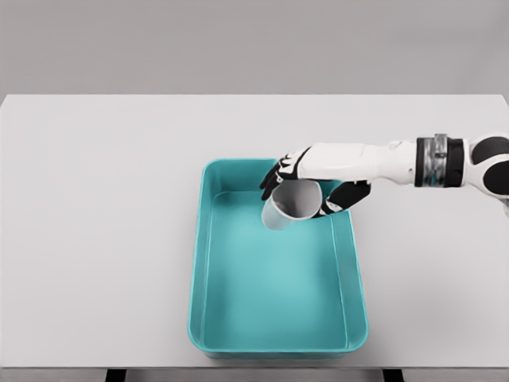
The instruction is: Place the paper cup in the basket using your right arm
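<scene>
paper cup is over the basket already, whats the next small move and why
Probably open the fingers and let it drop, perhaps after lowering a little. The right hand holds the paper cup tilted, its mouth toward the camera, over the far end of the teal basket, inside the rim. Nothing shows beneath it in the basket.

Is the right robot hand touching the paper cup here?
Touching. The head view shows the right robot hand with its fingers wrapped around the paper cup, holding it tilted over the teal basket.
</scene>
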